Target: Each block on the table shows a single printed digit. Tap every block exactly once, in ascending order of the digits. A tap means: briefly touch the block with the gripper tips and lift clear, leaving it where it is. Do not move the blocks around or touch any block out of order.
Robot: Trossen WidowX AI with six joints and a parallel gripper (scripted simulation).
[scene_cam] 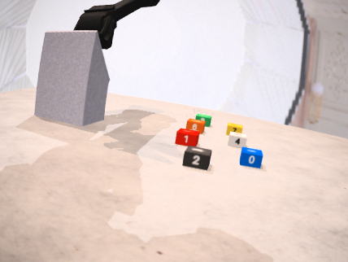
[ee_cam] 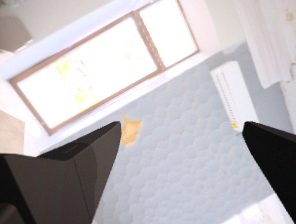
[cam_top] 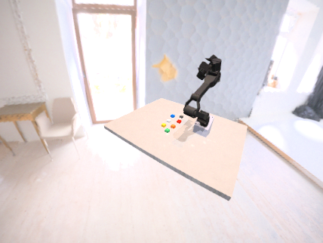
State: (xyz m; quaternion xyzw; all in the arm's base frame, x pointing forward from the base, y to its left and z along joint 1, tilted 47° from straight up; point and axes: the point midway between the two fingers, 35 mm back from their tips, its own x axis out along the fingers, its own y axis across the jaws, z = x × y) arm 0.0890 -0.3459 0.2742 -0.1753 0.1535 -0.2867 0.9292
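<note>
A blue block shows 0, a red block 1, a black block 2, a white block 4, an orange block 6 and a yellow block 7. The digit on the green block is partly hidden. All stand apart on the table. My gripper is open and empty, raised high above the table and away from the blocks. The wrist view shows only wall and window between the fingers.
The arm stands on a grey pedestal on the table, beside the blocks. Its shadow falls on the table between pedestal and blocks. A chair and a wooden side table stand off to the left in the top view.
</note>
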